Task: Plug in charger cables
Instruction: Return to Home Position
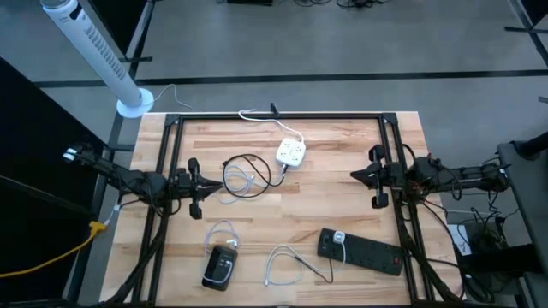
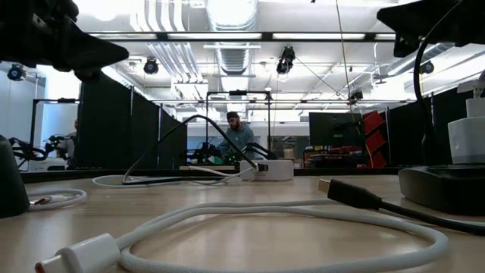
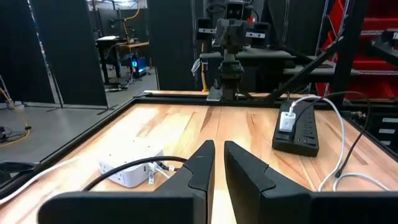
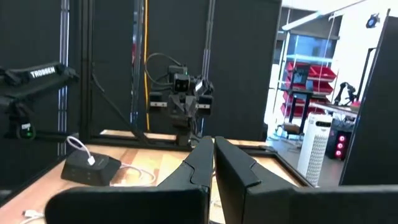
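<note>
Table with charging gear, both arms parked. The black cable (image 1: 242,162) lies in a loose loop mid-table, one end running into the white socket cube (image 1: 291,154). A white cable (image 1: 247,182) lies coiled inside that loop; where its end goes cannot be told. A second white cable (image 1: 282,263) curls near the front edge and leads up to a white plug (image 1: 339,237) seated in the black power strip (image 1: 360,251). A third white coil (image 1: 224,231) lies touching a small black unit (image 1: 220,267), whose purpose cannot be made out. The slack probably lies as it does because the seated plugs anchor each run and nothing is pulling on them. The left gripper (image 1: 204,185) sits over the table's left side and the right gripper (image 1: 354,176) over its right side, facing each other and well apart from every cable, a pose that reads as standing clear with the plugging done. On each, the fingers are drawn together to a thin slit, with nothing between them and nothing touched.
</note>
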Available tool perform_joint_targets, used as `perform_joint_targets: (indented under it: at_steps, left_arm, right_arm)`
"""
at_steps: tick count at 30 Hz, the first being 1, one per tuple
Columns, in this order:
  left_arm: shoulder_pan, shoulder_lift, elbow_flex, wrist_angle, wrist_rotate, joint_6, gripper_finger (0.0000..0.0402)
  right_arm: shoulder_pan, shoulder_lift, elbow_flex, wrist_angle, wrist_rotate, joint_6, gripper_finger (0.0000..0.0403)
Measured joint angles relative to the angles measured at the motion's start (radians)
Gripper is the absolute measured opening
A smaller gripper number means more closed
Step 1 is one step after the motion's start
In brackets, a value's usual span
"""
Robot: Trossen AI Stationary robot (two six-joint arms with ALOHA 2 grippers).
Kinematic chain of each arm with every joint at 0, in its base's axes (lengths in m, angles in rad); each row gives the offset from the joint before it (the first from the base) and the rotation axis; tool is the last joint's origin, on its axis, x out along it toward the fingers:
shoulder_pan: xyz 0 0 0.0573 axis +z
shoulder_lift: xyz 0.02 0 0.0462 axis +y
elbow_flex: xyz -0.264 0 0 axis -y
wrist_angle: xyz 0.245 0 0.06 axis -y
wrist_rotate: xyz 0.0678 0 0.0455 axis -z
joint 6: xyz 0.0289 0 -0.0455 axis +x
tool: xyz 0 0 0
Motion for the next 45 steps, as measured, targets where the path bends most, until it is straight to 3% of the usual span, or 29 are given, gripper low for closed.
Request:
perform_joint_targets:
  at_steps: [14,21,23,25,27,37,45]
  left_arm:
    - [0.000,-0.192,-0.003,-0.198,0.014,0.027,0.0025]
    - [0.000,-0.328,-0.095,-0.202,0.034,0.016,0.0025]
    - [0.002,-0.353,-0.098,-0.193,0.107,0.017,0.0025]
    - [0.001,-0.376,-0.101,-0.192,0.286,0.030,0.0025]
    - [0.001,-0.378,-0.106,-0.151,0.385,0.070,0.0025]
    - [0.097,-0.377,-0.106,-0.181,0.392,0.097,0.0025]
    - [0.162,-0.377,-0.106,-0.194,0.424,0.062,0.0025]
  right_arm:
    - [0.000,-0.059,-0.085,-0.003,-0.003,0.061,0.0000]
    - [0.000,-0.059,-0.132,-0.005,-0.002,0.128,0.0000]
    - [0.000,-0.059,-0.143,-0.004,-0.002,0.128,0.0000]
    - [0.000,-0.059,-0.147,-0.003,0.001,0.135,0.0000]
    - [0.000,-0.059,-0.148,-0.002,-0.001,0.135,0.0000]
    - [0.000,-0.138,-0.139,-0.011,-0.027,0.053,0.0000]
    - [0.000,-0.195,-0.144,-0.180,-0.019,0.083,0.0000]
